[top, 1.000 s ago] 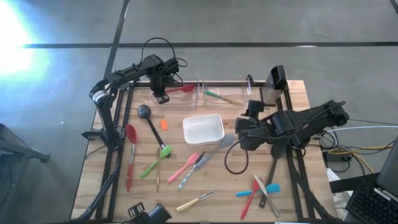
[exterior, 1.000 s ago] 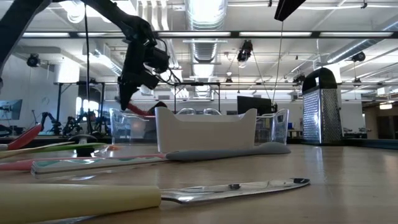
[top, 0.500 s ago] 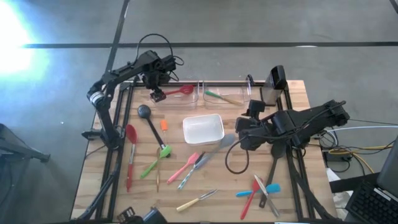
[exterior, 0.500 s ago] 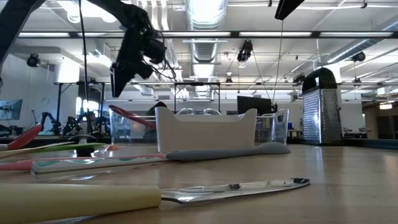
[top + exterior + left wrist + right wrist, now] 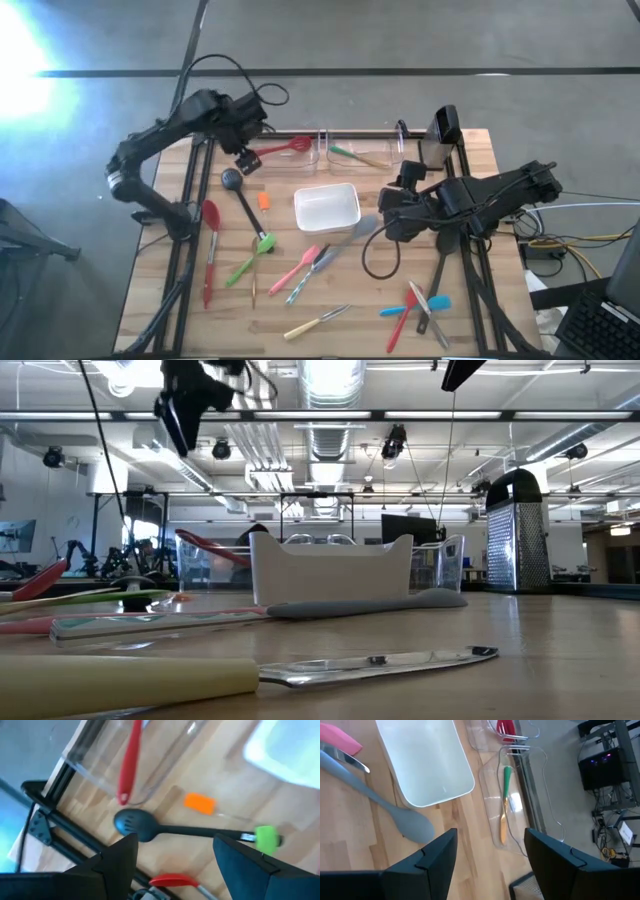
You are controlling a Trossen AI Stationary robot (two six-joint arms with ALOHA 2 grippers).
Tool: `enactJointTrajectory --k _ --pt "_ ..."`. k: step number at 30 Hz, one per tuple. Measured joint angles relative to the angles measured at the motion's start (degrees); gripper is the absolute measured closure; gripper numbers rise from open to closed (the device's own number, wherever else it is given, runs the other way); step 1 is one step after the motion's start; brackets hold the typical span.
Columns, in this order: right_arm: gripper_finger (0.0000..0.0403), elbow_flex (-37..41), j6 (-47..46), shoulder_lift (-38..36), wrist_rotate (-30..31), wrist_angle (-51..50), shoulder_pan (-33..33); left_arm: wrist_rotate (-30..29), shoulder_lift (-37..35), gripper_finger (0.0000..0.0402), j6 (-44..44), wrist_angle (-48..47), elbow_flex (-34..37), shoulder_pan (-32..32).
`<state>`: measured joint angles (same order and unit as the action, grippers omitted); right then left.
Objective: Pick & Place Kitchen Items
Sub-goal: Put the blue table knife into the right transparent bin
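A red slotted spatula [image 5: 280, 148] lies in the left clear bin [image 5: 312, 150] at the table's far edge. Its head is inside, and its handle [image 5: 129, 765] leans out over the bin's left end. My left gripper [image 5: 245, 160] hangs open, high above the table and just left of that bin, over the black ladle [image 5: 145, 826]. A green-handled utensil [image 5: 505, 805] lies in the right clear bin [image 5: 520, 815]. My right gripper [image 5: 490, 865] is open and holds nothing, right of the white dish [image 5: 326, 207], above the grey spatula [image 5: 395, 812].
Several utensils are strewn over the table: a red spoon [image 5: 210, 250], a green spatula [image 5: 240, 268], a pink one [image 5: 298, 268], a cream-handled knife [image 5: 315, 322], and blue and red ones [image 5: 415, 305]. An orange piece [image 5: 264, 200] lies by the ladle. A metal grater [image 5: 440, 135] stands at the far right.
My left gripper has opened and let go of the red spatula's handle. It has then risen and drawn back toward the table's left edge. The spatula has dropped into the left clear bin, its handle resting over the bin's left end.
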<state>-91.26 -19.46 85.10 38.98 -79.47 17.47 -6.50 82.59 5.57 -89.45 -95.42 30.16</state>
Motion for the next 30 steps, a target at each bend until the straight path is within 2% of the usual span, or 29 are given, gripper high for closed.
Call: enactJointTrajectory --k 8,17,25,30 --pt "0.0179 0.0 0.2 0.0 -0.4 1.0 0.0 0.0 -5.8 0.0138 10.4 6.3 0.1 -18.2" --pt "0.0179 0.0 0.2 0.0 -0.7 1.0 0.0 -0.9 -4.5 0.0138 16.3 13.7 0.4 -37.1" --pt "0.0179 0.0 0.2 0.0 -3.3 0.8 0.0 -12.6 -4.7 0.0140 26.2 14.1 7.5 -47.2" --pt "0.0179 0.0 0.6 0.0 -3.3 0.8 0.0 -13.2 -5.0 0.0140 31.6 13.3 12.6 -48.9"
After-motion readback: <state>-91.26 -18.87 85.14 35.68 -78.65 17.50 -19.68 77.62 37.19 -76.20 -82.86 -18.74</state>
